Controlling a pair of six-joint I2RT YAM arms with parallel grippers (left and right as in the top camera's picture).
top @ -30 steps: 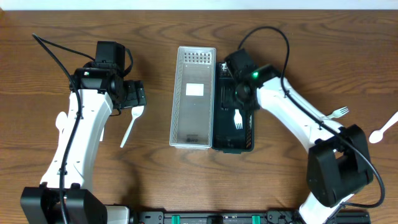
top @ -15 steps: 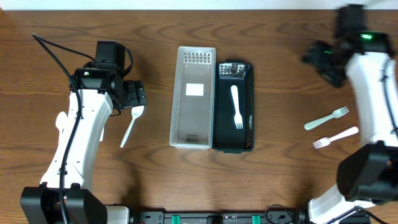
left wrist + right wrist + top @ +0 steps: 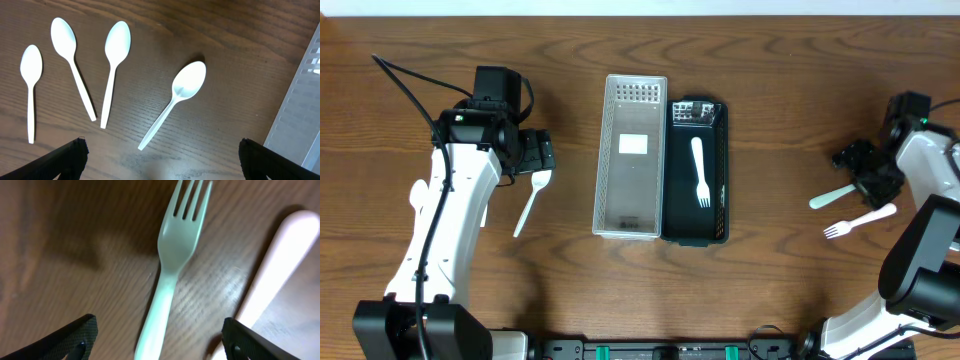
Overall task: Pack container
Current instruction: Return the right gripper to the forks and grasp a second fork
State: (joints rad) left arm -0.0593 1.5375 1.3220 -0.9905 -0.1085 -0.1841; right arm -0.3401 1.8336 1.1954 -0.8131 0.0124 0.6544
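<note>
Left tool [image 3: 160, 160] wide apart, empty, above a white spoon [image 3: 177, 97]. Right tool [image 3: 159, 339] spread, empty, astride a pale green fork [image 3: 172, 255]. One white fork [image 3: 700, 172] lies in the black container [image 3: 724, 180].

I saw four white spoons [image 3: 187, 85] lying apart on the worktop [image 3: 225, 30], my left gripper [image 3: 160, 160] gaping wide below, the clear container [image 3: 300, 110] at right.

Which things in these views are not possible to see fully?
- Overhead: the left arm covers most of the spoons.
- Right wrist: the green fork loses its handle end at the lower edge; the pale handle is blurred, its head unseen.
- Left wrist: the clear container is cut by the right edge.
- Overhead: the dark item in the black container is too small to name.
</note>
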